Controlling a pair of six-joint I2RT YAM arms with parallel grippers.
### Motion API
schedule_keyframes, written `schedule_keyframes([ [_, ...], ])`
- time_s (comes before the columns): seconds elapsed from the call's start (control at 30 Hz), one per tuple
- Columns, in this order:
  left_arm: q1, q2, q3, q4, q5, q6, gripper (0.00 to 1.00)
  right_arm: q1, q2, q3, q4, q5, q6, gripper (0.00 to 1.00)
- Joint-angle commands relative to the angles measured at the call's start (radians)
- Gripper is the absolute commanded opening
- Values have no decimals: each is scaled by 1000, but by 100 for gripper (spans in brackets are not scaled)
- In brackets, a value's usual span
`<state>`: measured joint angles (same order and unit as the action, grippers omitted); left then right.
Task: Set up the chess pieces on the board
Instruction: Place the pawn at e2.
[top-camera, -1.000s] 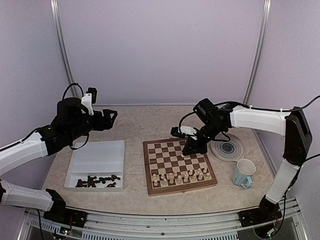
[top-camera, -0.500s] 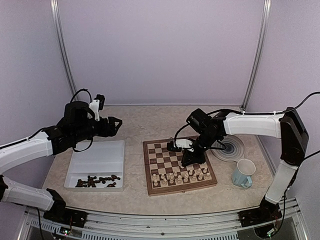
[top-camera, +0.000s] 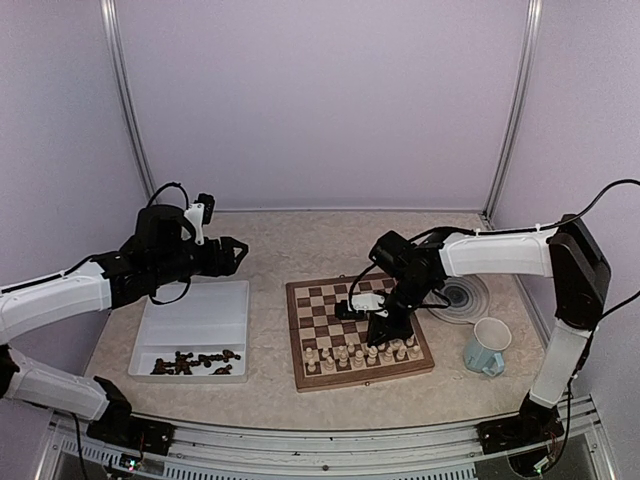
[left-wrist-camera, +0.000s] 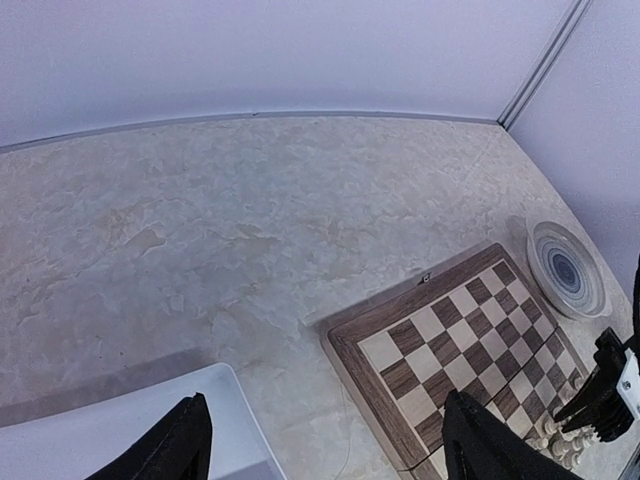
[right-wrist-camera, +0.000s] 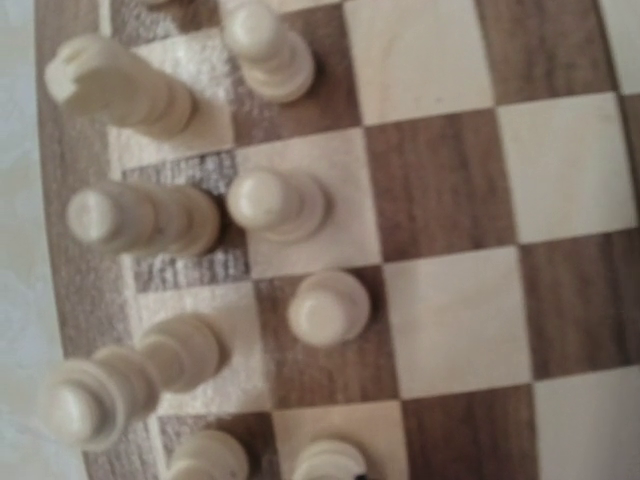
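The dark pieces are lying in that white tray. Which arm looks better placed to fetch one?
Likely left: the left gripper hangs open near the white tray, whose near end holds the dark pieces. The right gripper is low over the board, by the pale pieces.

One chessboard (top-camera: 330, 305), one white tray (top-camera: 195, 310), one round plate (top-camera: 465, 297) and one pale blue mug (top-camera: 487, 347) on the table (top-camera: 270, 250). Two rows of cream chess pieces (top-camera: 345, 355), plus a heap of dark ones (top-camera: 195, 362). Both are too small and clumped to count properly.

Brown-and-cream checked board (top-camera: 320, 310) (brown border) carries cream pieces (top-camera: 343, 353).
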<state>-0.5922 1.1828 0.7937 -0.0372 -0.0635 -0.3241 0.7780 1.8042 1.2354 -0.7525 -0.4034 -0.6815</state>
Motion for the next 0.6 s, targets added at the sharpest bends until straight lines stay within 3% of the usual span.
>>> schedule_keyframes([
  [0.0, 0, 19, 12, 7, 7, -12, 79, 17, 19, -14, -19, -15, -23, 7],
  [0.57, 0, 28, 6, -2, -4, -4, 78, 22, 7, 2, 2, -3, -4, 25],
])
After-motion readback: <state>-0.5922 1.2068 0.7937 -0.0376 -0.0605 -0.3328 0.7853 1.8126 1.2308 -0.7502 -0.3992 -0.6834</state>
